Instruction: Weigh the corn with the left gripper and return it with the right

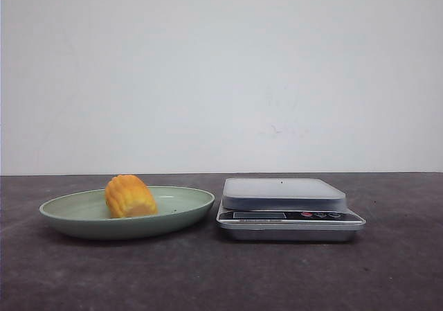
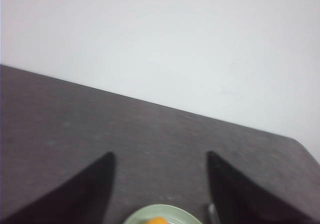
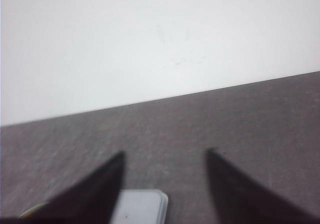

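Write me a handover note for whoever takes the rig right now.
Left gripper: open, empty, apart from the corn.
Right gripper: open, empty.
Corn lies in the green dish, left of the scale, whose platform is bare.
Done: nothing yet.
Left: left gripper moves the corn onto the scale; right gripper returns it to the dish.

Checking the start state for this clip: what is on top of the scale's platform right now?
Nothing visible: the scale has a bare grey platform in the front view. The corn lies in the green dish beside it. The platform's far edge is visible despite the low viewing angle.
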`<state>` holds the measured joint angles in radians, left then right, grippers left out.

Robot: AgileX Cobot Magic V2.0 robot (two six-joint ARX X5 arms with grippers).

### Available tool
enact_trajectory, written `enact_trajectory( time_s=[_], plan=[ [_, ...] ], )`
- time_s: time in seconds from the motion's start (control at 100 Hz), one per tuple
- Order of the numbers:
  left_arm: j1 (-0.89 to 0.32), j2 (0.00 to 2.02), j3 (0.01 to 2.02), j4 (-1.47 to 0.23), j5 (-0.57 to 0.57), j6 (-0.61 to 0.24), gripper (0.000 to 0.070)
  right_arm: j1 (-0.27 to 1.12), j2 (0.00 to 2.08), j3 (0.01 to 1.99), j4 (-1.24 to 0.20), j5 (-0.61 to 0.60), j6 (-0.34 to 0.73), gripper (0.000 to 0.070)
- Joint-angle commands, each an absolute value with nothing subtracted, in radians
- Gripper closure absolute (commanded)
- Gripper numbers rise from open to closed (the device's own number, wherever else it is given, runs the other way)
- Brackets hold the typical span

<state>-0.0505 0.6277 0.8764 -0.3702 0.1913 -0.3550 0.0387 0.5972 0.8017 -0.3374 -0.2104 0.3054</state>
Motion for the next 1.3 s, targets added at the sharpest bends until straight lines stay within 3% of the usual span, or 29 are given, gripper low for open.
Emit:
enact_trajectory(
  time_s=[0.0, 0.18, 0.36, 0.57, 0.76, 0.87, 1.08, 1.18, 1.29],
  plan=[
    [-0.065, 0.676, 0.926, -0.403, 0.212, -0.345, 0.0305, 0.055, 0.635, 0.865, -0.392, -0.219, 0.254, 0.0254],
    [-0.178, 0.808, 0.95, -0.411, 0.196, -0.353, 0.0307, 0.12, 0.701, 0.968, -0.477, -0.24, 0.221, 0.0253],
    [-0.365, 1.009, 0.95, -0.383, 0.031, -0.348, 0.0306, 0.178, 0.719, 1.003, -0.513, -0.239, 0.221, 0.0211],
    [-0.492, 1.272, 0.95, -0.304, -0.067, -0.374, 0.0305, 0.194, 0.717, 1.003, -0.548, -0.238, 0.221, 0.016],
    [-0.548, 1.462, 0.95, -0.282, -0.143, -0.393, 0.0301, 0.193, 0.717, 1.003, -0.562, -0.239, 0.22, 0.0147],
    [-0.557, 1.546, 0.95, -0.272, -0.147, -0.419, 0.0258, 0.193, 0.717, 1.003, -0.563, -0.239, 0.207, 0.0147],
    [-0.566, 1.627, 0.95, -0.27, -0.147, -0.452, 0.0262, 0.193, 0.717, 1.003, -0.563, -0.236, 0.197, 0.0147],
    [-0.576, 1.631, 0.95, -0.264, -0.15, -0.46, 0.0297, 0.193, 0.717, 1.003, -0.563, -0.236, 0.197, 0.0147],
    [-0.59, 1.629, 0.95, -0.252, -0.15, -0.455, 0.0532, 0.193, 0.717, 1.003, -0.563, -0.236, 0.197, 0.0147]
  ],
)
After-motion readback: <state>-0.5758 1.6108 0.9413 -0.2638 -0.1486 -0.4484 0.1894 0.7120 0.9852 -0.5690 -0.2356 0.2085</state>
